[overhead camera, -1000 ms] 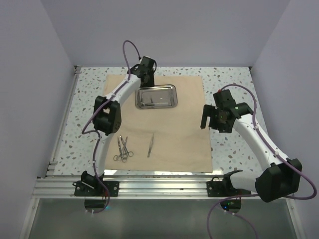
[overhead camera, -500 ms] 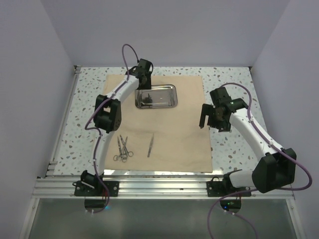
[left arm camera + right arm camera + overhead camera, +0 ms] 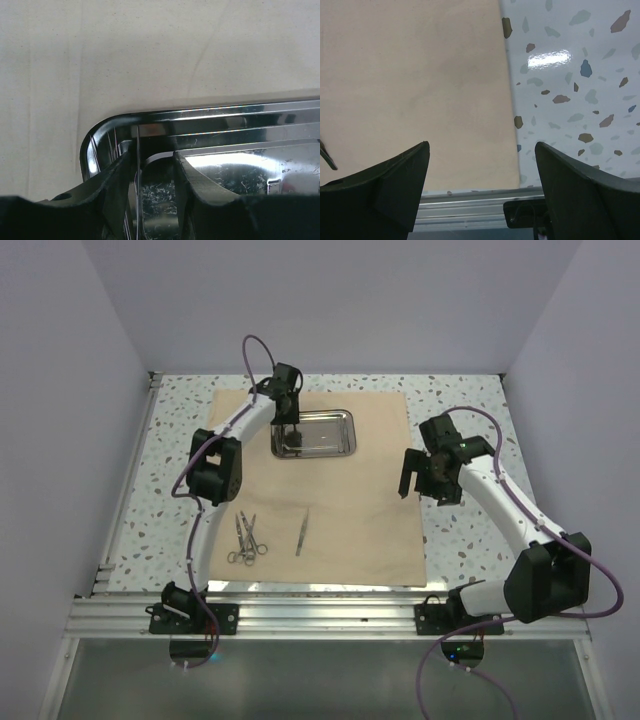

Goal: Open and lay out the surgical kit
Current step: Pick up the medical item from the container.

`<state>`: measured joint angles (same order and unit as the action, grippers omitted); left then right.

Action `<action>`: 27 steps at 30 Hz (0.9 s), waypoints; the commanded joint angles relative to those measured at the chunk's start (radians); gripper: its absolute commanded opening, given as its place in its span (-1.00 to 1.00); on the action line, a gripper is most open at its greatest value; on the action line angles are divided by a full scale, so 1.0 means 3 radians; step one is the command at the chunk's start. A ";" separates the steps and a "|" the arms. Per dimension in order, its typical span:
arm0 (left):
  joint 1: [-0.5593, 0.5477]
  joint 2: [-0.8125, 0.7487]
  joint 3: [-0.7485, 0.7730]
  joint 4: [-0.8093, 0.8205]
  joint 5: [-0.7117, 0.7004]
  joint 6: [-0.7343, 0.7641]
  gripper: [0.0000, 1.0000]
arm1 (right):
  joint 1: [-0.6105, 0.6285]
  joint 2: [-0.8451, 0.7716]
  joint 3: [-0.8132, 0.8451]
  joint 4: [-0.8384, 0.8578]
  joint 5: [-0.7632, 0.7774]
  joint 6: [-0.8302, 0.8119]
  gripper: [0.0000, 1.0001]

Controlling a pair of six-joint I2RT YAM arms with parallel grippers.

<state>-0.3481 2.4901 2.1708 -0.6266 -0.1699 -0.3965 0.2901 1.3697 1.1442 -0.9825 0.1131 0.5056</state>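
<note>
The tan cloth wrap (image 3: 340, 510) lies spread flat on the table. The shiny steel tray (image 3: 330, 435) sits on its far part. My left gripper (image 3: 290, 430) is down at the tray's left end. In the left wrist view the left gripper (image 3: 154, 157) straddles a thin metal piece, both fingers inside the tray's side rim (image 3: 137, 142), with a gap still showing. Scissor-like forceps (image 3: 245, 540) and tweezers (image 3: 302, 532) lie on the cloth's near part. My right gripper (image 3: 422, 485) hangs wide open over the cloth's right edge (image 3: 507, 100), holding nothing.
Speckled tabletop (image 3: 570, 75) borders the cloth on all sides. An aluminium rail (image 3: 465, 207) runs along the near edge. Plain walls close in the left, far and right sides. A thin metal tip (image 3: 326, 157) shows at the right wrist view's left edge.
My left gripper has come down onto the tray's left end and its jaws have narrowed. The right arm has shifted slightly left; its jaws stay wide.
</note>
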 commanded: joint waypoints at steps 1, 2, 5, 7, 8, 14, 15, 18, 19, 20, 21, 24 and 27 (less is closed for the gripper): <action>0.0015 0.0039 -0.0057 0.0125 0.0060 0.0105 -0.17 | 0.0010 0.0011 0.0118 0.0028 0.0001 0.0053 0.80; 0.0020 0.0050 -0.0067 0.0125 0.0055 0.0110 -0.23 | 0.0010 0.0016 0.0113 0.0028 0.0006 0.0053 0.80; 0.0020 0.0085 -0.0098 0.0105 0.0045 0.0110 -0.51 | 0.0015 0.0011 0.0103 0.0038 0.0001 0.0058 0.79; 0.0020 0.0101 -0.0098 0.0079 0.0055 0.0100 -0.69 | 0.0015 0.0011 0.0092 0.0038 0.0001 0.0053 0.79; 0.0020 0.0121 -0.0103 0.0079 0.0060 0.0095 -0.83 | 0.0010 0.0011 0.0097 0.0038 0.0001 0.0058 0.79; 0.0015 0.0086 -0.0139 0.0064 0.0091 0.0095 -1.00 | 0.0010 0.0001 0.0057 0.0054 -0.0024 0.0053 0.79; 0.0020 0.0070 -0.0134 0.0064 0.0096 0.0095 -1.00 | 0.0010 -0.0005 0.0057 0.0064 -0.0029 0.0053 0.79; 0.0020 -0.0057 -0.0093 0.0038 0.0061 0.0064 -1.00 | 0.0015 -0.0010 0.0046 0.0084 -0.0050 0.0053 0.79; 0.0020 -0.0144 -0.0083 0.0028 0.0055 0.0044 -1.00 | 0.0010 -0.0015 0.0051 0.0089 -0.0060 0.0048 0.79; 0.0020 -0.0190 -0.0062 0.0018 0.0065 -0.0002 -1.00 | 0.0015 -0.0020 0.0041 0.0110 -0.0080 0.0048 0.79; 0.0020 -0.0241 -0.0062 0.0013 0.0086 -0.0028 -1.00 | 0.0010 -0.0025 0.0036 0.0120 -0.0101 0.0048 0.79; 0.0005 -0.0492 -0.0194 0.0028 0.0177 -0.0151 -1.00 | 0.0010 -0.0045 -0.0005 0.0166 -0.0172 0.0043 0.79; -0.0082 -0.0849 -0.0588 0.0114 0.0132 -0.0192 -1.00 | 0.0015 -0.0081 -0.0051 0.0217 -0.0254 0.0048 0.79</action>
<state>-0.3538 2.4020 2.0613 -0.6018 -0.1371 -0.4191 0.2901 1.3697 1.1404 -0.9550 0.0776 0.5095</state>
